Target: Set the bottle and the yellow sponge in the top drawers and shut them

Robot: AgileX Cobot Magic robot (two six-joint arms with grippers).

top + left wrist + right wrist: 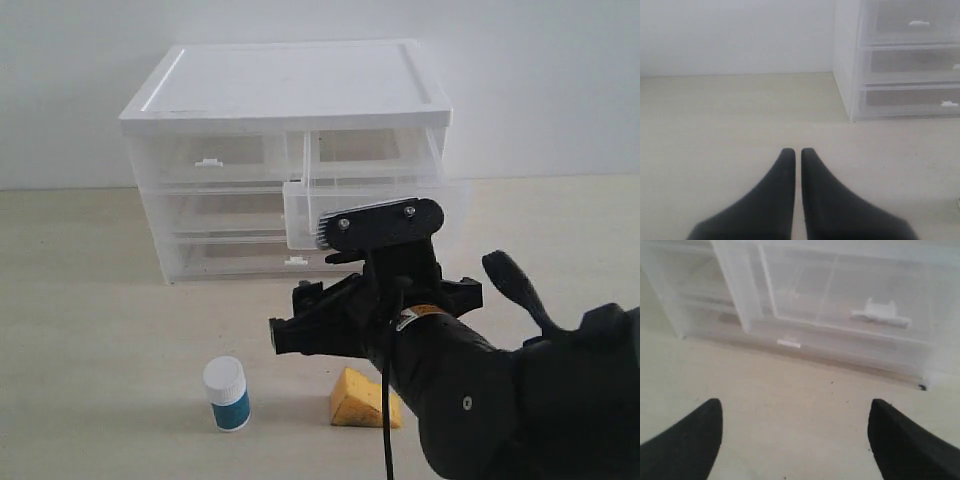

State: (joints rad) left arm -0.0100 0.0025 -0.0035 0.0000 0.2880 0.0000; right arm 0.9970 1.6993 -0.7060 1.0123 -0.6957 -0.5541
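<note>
The bottle [227, 393], with its white cap and teal label, stands upright on the table in front of the cabinet. The yellow sponge [356, 400] lies to its right, partly behind my right arm. On the cabinet, the top left drawer [210, 158] is shut and the top right drawer [448, 205] is pulled out. My right gripper [390, 300] hovers open just before that drawer, above the sponge. In the right wrist view the right gripper [795, 412] holds nothing and faces the open drawer's handle [881, 315]. My left gripper [796, 152] is shut and empty over bare table, left of the cabinet [850, 75].
The white-topped clear cabinet [290, 85] stands at the back against a white wall. Below the top pair are two full-width drawers [230, 212], both shut. My right arm [500, 400] fills the lower right of the exterior view.
</note>
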